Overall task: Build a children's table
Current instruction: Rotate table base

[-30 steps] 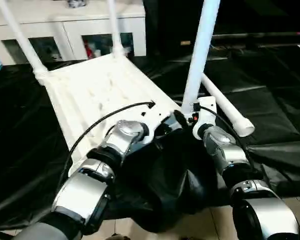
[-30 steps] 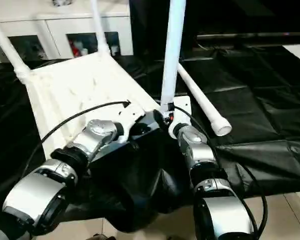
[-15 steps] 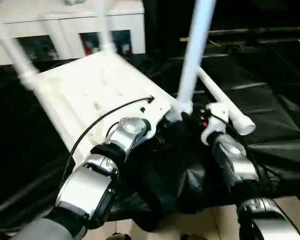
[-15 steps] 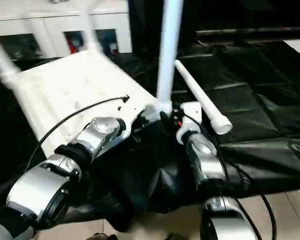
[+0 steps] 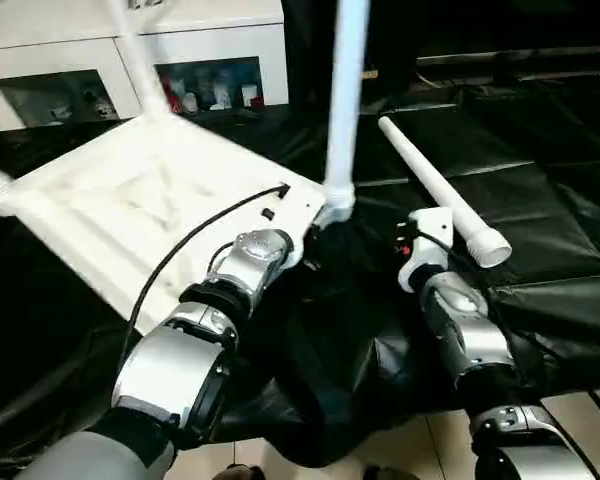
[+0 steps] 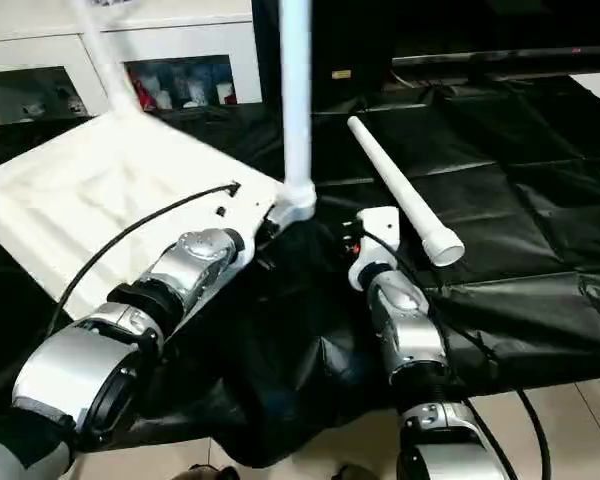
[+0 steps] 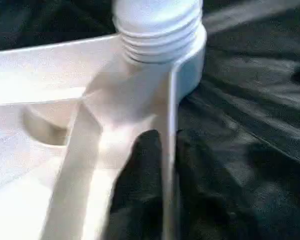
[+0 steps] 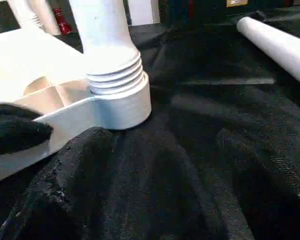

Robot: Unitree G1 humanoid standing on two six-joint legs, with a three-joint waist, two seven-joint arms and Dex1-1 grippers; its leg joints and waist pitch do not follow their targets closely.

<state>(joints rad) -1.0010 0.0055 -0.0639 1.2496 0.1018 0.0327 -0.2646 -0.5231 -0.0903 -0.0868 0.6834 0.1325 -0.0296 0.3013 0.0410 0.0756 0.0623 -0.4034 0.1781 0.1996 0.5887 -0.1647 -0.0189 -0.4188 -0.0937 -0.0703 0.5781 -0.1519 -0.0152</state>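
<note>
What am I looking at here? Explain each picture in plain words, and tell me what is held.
This is a humanoid robot with two silver arms. The two wide pictures come from cameras on its head, looking down; the two close-ups come from cameras on its wrists. On the black cloth lies a white tabletop, underside up, with screwed-in legs at its left, far and right corners. A loose leg lies beside it. The left hand is at the right corner; whether it grips is unclear. The right hand is open and holds nothing.
</note>
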